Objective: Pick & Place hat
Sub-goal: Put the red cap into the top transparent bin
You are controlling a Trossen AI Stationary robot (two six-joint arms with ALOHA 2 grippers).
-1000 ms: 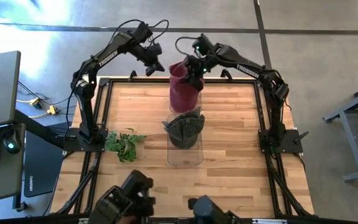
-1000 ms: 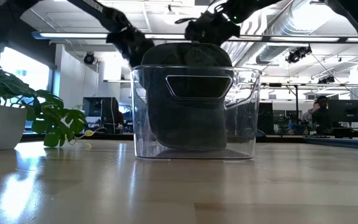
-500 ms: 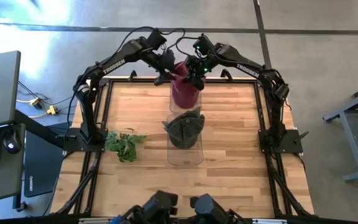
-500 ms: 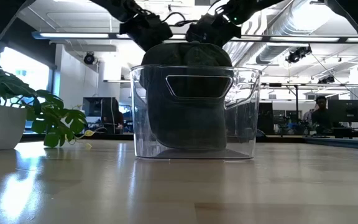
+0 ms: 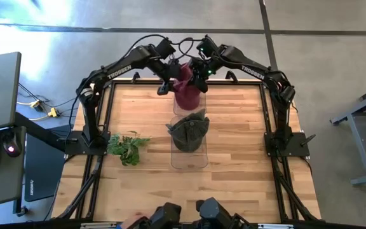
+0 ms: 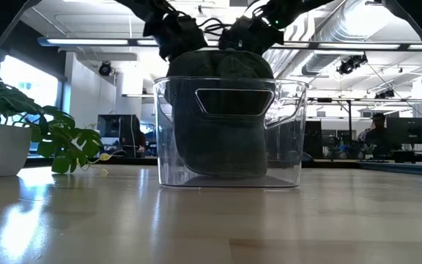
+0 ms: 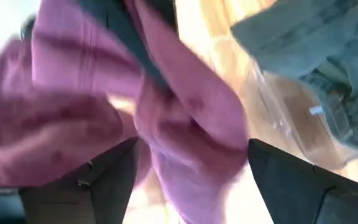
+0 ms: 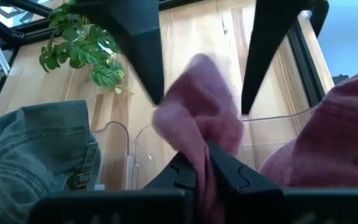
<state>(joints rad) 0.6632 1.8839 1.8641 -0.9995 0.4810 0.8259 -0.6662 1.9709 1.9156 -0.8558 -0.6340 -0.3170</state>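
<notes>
A maroon hat (image 5: 187, 95) hangs at the table's far middle, with my right gripper (image 5: 199, 71) shut on it. My left gripper (image 5: 169, 81) is open just left of it. Its two fingers (image 8: 143, 59) stand on either side of a raised maroon fold (image 8: 197, 106); I cannot tell whether they touch it. In the left wrist view the maroon cloth (image 7: 185, 118) fills the space ahead of the fingers. A grey-green hat (image 5: 189, 132) sits in a clear bin (image 5: 189, 159) at mid-table. In the low view it (image 6: 222, 110) hides the maroon hat. My right gripper pinches a fold of the maroon hat's cloth (image 8: 199, 149) between its two fingers. The fold stands out beyond the fingertips. The fingers slant down from the table's far right. The crown (image 8: 334, 137) hangs beside and below them; whether its lower end touches anything I cannot tell.
A potted plant (image 5: 127, 146) stands at the table's left edge. A second clear bin's rim (image 8: 278, 117) shows under the maroon hat. Bare wood (image 5: 240, 146) lies right of the bins. People and desks show in the room behind (image 6: 376, 136).
My left gripper has moved sideways toward the maroon hat, and has opened, so its fingers now stand either side of the cloth. The maroon hat has stayed hanging from my right gripper.
</notes>
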